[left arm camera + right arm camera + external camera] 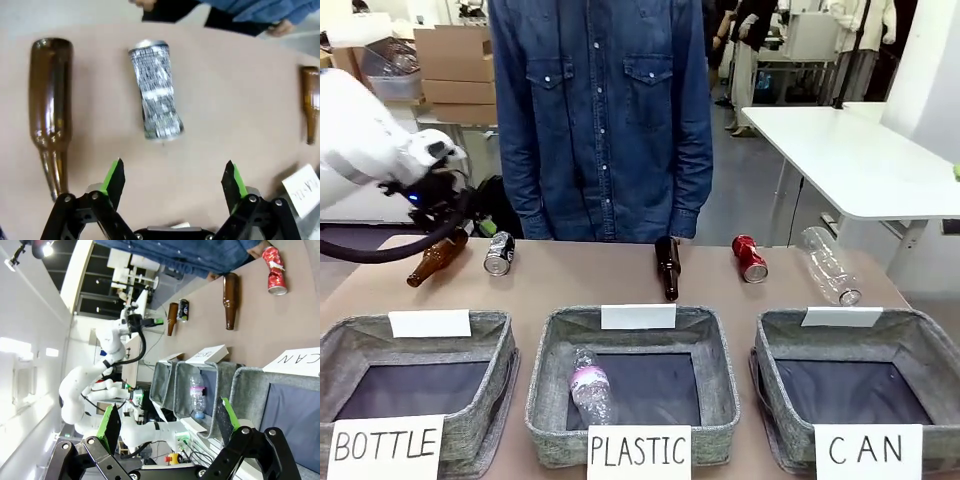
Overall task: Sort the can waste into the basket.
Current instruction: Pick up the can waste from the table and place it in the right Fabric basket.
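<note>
Near edge: square grey woven CAN basket (920,335), right, dark base bare; like PLASTIC basket (700,330), middle, holds one clear plastic bottle (590,390). Beyond, on table (580,285): black printed metal can (499,253) left, shiny red can (750,258) right. Left gripper (175,175) gapes over black can, holding nothing; right gripper (167,422) gapes, empty.

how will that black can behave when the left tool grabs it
The black can lies on its side, so a nudge would probably roll it. Its middle looks dented, so it is likely thin and light and may crumple under a firm squeeze. The open left tool hangs clear of it.
</note>
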